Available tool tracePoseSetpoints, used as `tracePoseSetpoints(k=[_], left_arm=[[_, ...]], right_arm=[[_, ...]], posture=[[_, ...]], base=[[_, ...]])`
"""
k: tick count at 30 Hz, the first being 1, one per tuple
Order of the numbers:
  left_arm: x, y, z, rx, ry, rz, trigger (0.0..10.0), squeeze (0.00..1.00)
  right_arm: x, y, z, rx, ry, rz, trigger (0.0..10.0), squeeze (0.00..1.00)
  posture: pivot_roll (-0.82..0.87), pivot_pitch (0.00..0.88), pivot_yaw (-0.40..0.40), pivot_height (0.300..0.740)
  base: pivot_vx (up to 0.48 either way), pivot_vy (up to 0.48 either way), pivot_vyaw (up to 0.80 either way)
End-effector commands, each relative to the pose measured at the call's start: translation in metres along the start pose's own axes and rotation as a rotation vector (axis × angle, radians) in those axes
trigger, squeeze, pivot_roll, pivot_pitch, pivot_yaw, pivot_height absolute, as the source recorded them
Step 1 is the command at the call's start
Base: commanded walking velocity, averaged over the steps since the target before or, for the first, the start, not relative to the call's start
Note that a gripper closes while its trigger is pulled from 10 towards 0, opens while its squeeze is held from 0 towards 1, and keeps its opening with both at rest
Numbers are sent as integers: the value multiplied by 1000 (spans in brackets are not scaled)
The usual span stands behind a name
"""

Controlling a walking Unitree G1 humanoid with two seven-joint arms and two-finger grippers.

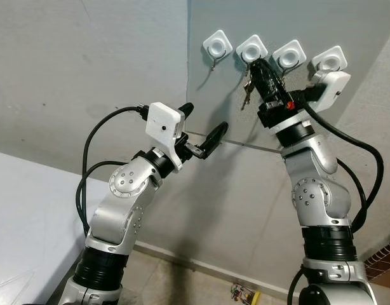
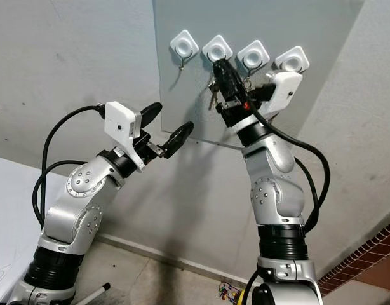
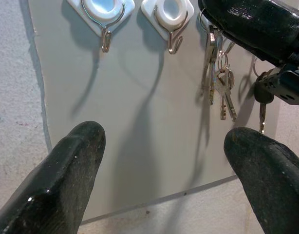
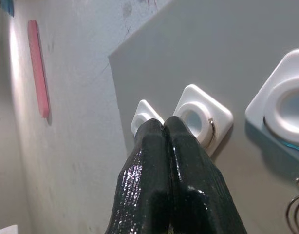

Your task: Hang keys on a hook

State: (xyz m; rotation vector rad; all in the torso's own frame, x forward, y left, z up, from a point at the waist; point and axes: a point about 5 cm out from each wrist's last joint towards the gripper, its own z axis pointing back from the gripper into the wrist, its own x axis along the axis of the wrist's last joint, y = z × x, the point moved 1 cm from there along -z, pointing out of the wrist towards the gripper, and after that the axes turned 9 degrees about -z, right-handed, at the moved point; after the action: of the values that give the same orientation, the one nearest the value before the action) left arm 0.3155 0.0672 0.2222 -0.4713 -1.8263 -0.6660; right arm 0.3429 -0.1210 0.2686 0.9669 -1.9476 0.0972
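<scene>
At hook (image 1: 251,48) | keys (image 1: 247,89) hang vertical, tips down | right pincer (image 1: 258,67) closed on them | left pincer (image 1: 204,130) open

Silver keys (image 3: 218,73) dangling from right gripper near white wall hook (image 1: 251,49), second in row

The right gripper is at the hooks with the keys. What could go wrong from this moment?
1. The right gripper, shut, sits near the second hook, with the keys dangling from its fingers. Whether the ring is truly over the hook is hidden, so pulling back may drag the keys off.
2. The next hook is very close; the wrist could knock it.
3. The left gripper, open, hovers just below and could bump the keys.
</scene>
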Motion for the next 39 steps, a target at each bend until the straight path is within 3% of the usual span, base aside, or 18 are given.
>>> tracePoseSetpoints(k=[1,25,39], left_arm=[[9,0,-3,-8,-24,-28,10000,0],[10,-1,-2,-1,-24,-21,10000,0],[11,0,-3,3,-28,-20,10000,0]], right_arm=[[5,1,-6,-1,-12,-24,10000,0],[-1,-8,-21,-56,-21,-68,10000,0],[-7,-18,-15,-130,-13,-103,10000,0]], posture=[[7,0,-21,740],[13,0,-26,740],[8,0,-25,740]], base=[[0,0,0],[0,0,0],[0,0,0]])
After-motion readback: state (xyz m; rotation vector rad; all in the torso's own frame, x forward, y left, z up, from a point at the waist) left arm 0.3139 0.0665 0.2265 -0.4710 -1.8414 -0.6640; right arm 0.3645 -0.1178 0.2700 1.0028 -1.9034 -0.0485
